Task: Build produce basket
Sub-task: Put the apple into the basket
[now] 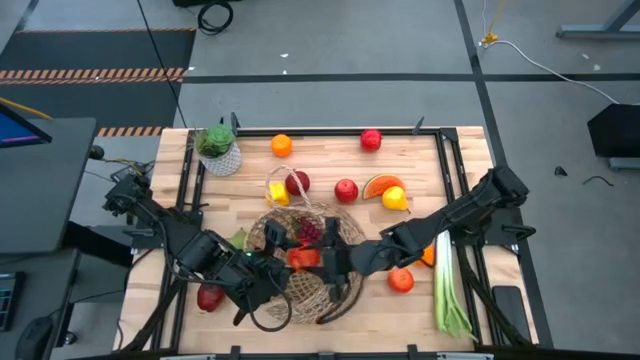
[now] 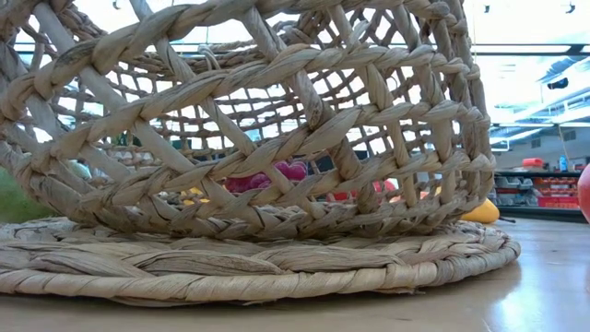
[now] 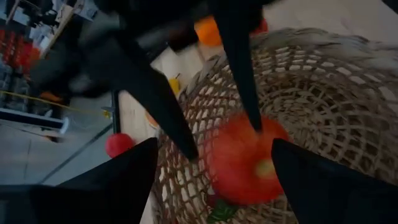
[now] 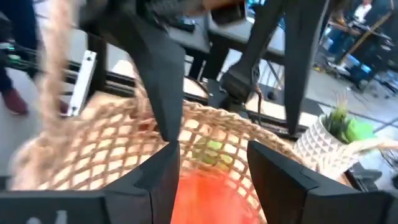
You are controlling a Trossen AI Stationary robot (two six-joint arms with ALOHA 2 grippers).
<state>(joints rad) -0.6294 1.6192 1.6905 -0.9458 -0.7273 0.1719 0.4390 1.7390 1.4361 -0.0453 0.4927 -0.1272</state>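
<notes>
We see the basket (image 1: 300,262) near the counter's (image 1: 330,165) front edge, left of centre, with a red-orange fruit (image 1: 303,258) in the air above it. That fruit sits between the right jaws (image 1: 325,258), partly open around it; whether they grip it we cannot tell. The right arm slants in from the right edge. The left jaws (image 1: 268,280) stand wide open over the basket, holding nothing, their arm reaching from the left edge.

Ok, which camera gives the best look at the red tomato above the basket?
The left wrist view: the tomato fills the middle, in the air above the basket weave with its stem end showing. The high view shows only a small red patch among the arms, the right wrist view a blurred red shape, and the low view shows only weave there.
</notes>
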